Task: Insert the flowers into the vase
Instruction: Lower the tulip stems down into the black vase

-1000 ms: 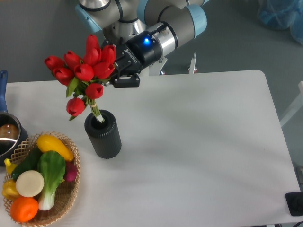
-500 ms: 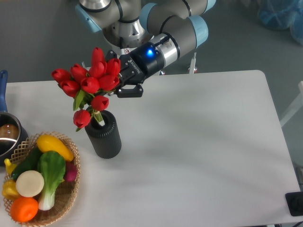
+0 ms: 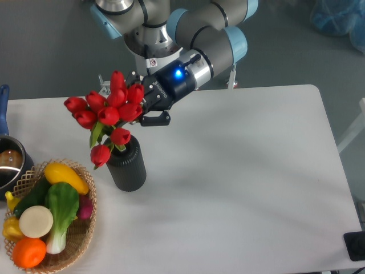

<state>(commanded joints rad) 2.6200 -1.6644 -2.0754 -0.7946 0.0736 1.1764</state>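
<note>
Black two-finger gripper (image 3: 147, 108) clamped on the red tulip bunch (image 3: 108, 114): smooth glossy heads, green leaves, held just left of the fingers. Ribbed, dark grey cylindrical vase (image 3: 126, 166) stands upright on the matte white table (image 3: 239, 171), below and slightly left of the gripper; lowest blooms overlap its round mouth.

One tulip bunch (image 3: 108, 114), about nine red blooms; one vase (image 3: 127, 169); one basket (image 3: 80, 251); one pot (image 3: 8, 162).
</note>
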